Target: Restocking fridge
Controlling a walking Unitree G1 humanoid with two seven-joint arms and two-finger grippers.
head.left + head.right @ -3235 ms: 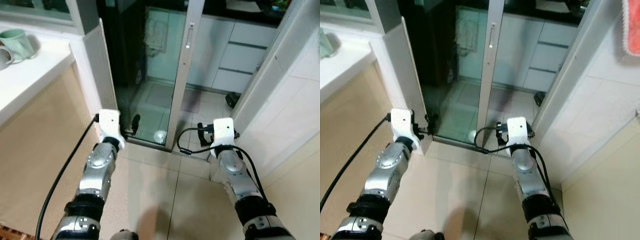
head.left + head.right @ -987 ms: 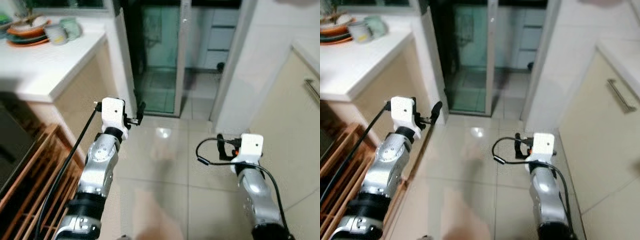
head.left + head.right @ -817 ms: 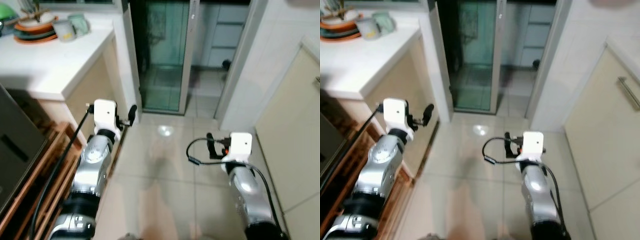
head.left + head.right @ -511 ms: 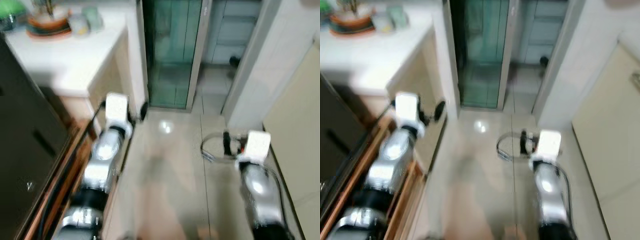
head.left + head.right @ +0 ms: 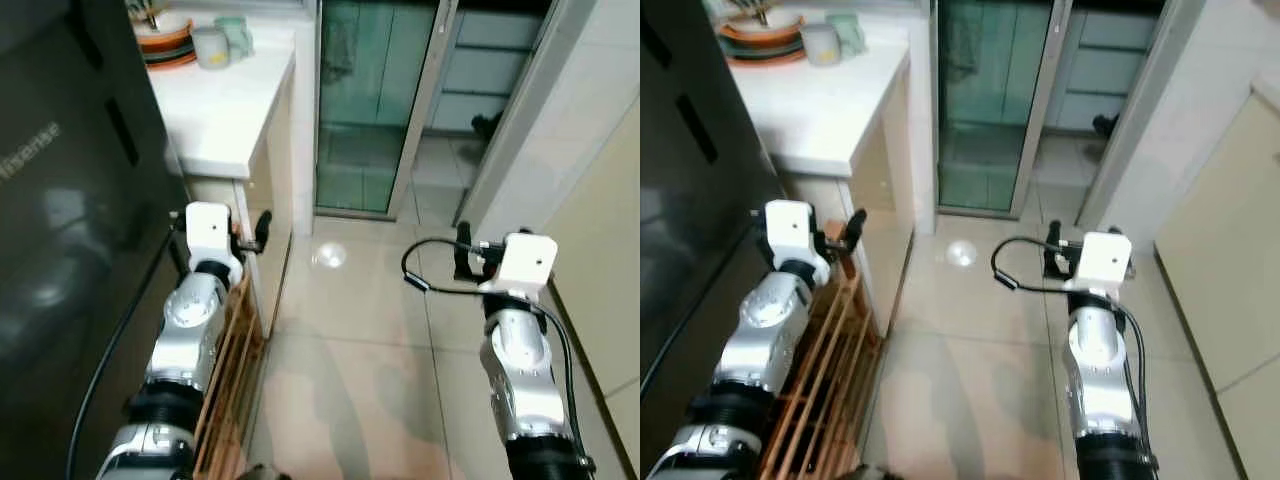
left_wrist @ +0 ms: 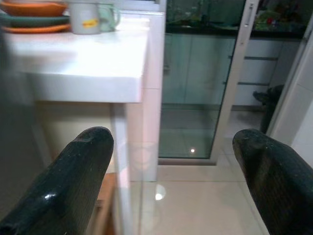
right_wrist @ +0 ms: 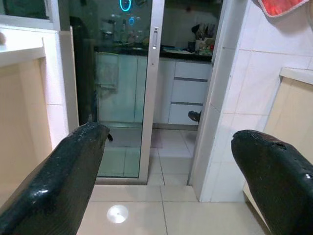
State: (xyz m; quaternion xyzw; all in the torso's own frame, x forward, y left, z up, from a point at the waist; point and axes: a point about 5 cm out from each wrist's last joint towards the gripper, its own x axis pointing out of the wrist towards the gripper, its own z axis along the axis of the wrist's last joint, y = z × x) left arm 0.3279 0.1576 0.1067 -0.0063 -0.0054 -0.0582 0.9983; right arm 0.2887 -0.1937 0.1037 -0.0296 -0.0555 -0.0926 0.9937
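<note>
The fridge (image 5: 60, 200) is a tall dark glossy block with pale lettering on its door, standing at the far left; its door is closed. My left gripper (image 5: 258, 232) hangs just right of it, in front of the white counter's end, open with nothing between its fingers (image 6: 73, 186). My right gripper (image 5: 466, 252) is held over the tiled floor further right, also open and empty, its fingers (image 7: 274, 181) pointing toward the glass door. No groceries are in my grippers.
A white counter (image 5: 235, 110) beside the fridge carries orange plates (image 5: 165, 40) and mugs (image 5: 210, 45). A wooden rack (image 5: 830, 370) stands low under my left arm. Ahead is a glass sliding door (image 5: 370, 100); a beige cabinet (image 5: 1230, 250) lines the right.
The camera has swung left and moved back, bringing the dark fridge into view at the left. Both arms keep their raised pose with open fingers.
</note>
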